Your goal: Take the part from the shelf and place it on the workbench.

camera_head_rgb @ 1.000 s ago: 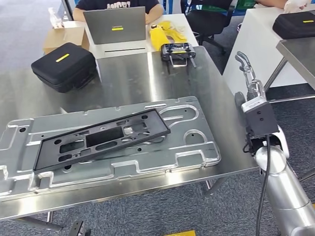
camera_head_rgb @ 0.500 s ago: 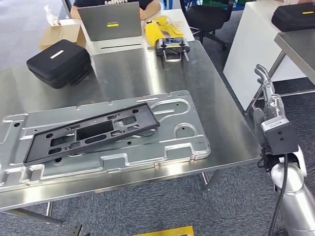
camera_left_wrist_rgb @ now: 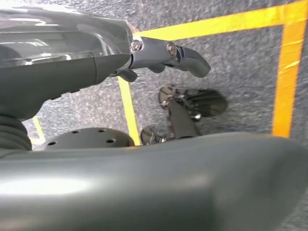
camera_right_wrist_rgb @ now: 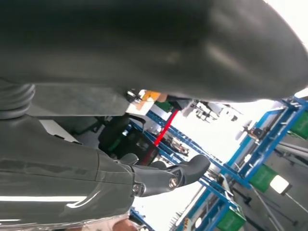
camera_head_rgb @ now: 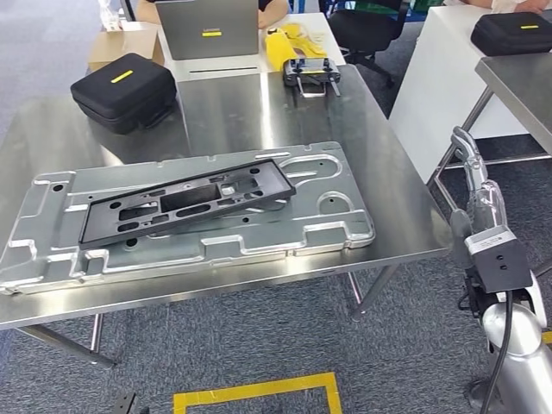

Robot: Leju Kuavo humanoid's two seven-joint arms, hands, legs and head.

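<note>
Right hand [camera_head_rgb: 473, 185], raised just beside the steel workbench [camera_head_rgb: 404, 216], holds nothing, fingers loosely extended. Head view: one black perforated rectangular plastic part [camera_head_rgb: 185, 204] lies on one stamped silver metal panel [camera_head_rgb: 325, 237] on the bench; placement looks done. Judgement: withdraw clear of the bench edge. Left wrist view: left hand [camera_left_wrist_rgb: 109, 62] empty, fingers apart, over taped floor. Right wrist view: right hand empty.

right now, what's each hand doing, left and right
Left hand: open, holding nothing, hanging above the grey carpet floor.
Right hand: open, holding nothing, raised beside the steel workbench.
</note>
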